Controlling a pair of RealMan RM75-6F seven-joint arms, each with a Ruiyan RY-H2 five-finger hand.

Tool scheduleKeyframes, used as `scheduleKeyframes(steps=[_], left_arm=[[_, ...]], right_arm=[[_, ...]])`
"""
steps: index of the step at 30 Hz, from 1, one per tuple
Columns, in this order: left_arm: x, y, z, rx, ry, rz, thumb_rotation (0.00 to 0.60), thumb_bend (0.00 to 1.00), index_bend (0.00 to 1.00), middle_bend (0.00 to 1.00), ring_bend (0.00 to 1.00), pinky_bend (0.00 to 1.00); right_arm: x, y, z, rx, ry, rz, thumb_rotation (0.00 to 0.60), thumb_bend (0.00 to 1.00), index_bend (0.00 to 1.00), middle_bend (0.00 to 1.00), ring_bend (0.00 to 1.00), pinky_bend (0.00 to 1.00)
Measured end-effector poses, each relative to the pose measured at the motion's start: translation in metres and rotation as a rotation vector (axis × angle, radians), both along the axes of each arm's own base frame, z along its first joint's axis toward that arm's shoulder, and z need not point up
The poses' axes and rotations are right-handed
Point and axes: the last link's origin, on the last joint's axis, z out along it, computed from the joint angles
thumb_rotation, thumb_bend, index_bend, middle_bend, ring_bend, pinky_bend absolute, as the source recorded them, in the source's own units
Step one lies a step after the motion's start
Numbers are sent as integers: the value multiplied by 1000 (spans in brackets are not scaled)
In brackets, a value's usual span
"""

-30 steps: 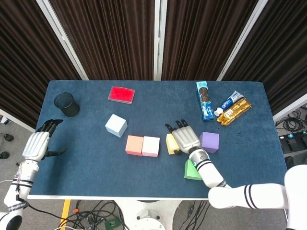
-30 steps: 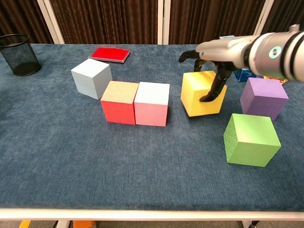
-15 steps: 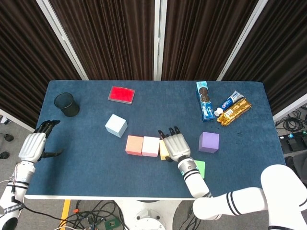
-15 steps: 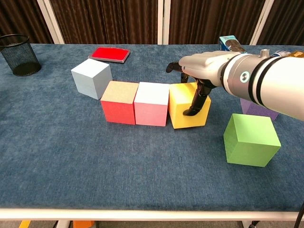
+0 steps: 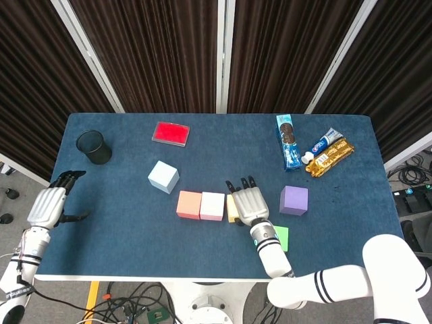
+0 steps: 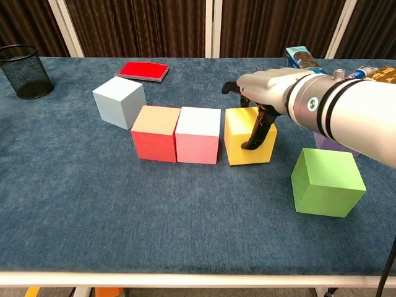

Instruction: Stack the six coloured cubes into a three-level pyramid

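Our right hand [image 6: 263, 86] grips the yellow cube [image 6: 249, 137] from above, thumb down its front face, fingers behind it; our left hand [image 5: 48, 204] hangs open at the table's [image 5: 121, 223] left edge, well apart. The yellow cube sits just beside the pink cube [image 6: 198, 134], a slim gap between, so the coming nudge goes leftward; the right hand is nearer. We count six cubes: red [image 6: 155, 132], pink, yellow in a row; light-blue [image 6: 119, 101], green [image 6: 326, 181], purple [image 5: 294, 200] loose; one of each.

I can read no text, brand or number anywhere; the printing on the blue biscuit packet [image 5: 290, 142], the tube [image 5: 324, 144] and the gold wrapper [image 5: 331, 158] is too small to make out.
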Motion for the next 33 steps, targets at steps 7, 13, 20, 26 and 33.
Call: scheduleKeyframes(steps=[7, 13, 20, 26, 33], left_arm=[[-1, 0, 0, -1, -2, 1, 600, 174, 121, 117, 41, 212], [-2, 0, -1, -7, 2, 3, 600, 174, 121, 117, 41, 212], [-2, 0, 0, -11, 4, 5, 600, 175, 121, 117, 41, 212], [-2, -1, -1, -19, 7, 7, 600, 175, 121, 117, 41, 212], [-2, 0, -1, -26, 10, 7, 600, 174, 122, 114, 41, 212]], right_arm=[[-3, -2, -1, -8, 2, -20, 600, 237, 0, 614, 66, 0], [1, -1, -5, 0, -9, -14, 600, 237, 0, 614, 66, 0], [3, -1, -6, -5, -11, -10, 600, 236, 0, 614, 67, 0], [5, -1, -7, -6, -21, -11, 600, 236, 0, 614, 74, 0], [6, 1, -4, -10, -23, -6, 600, 237, 0, 614, 74, 0]])
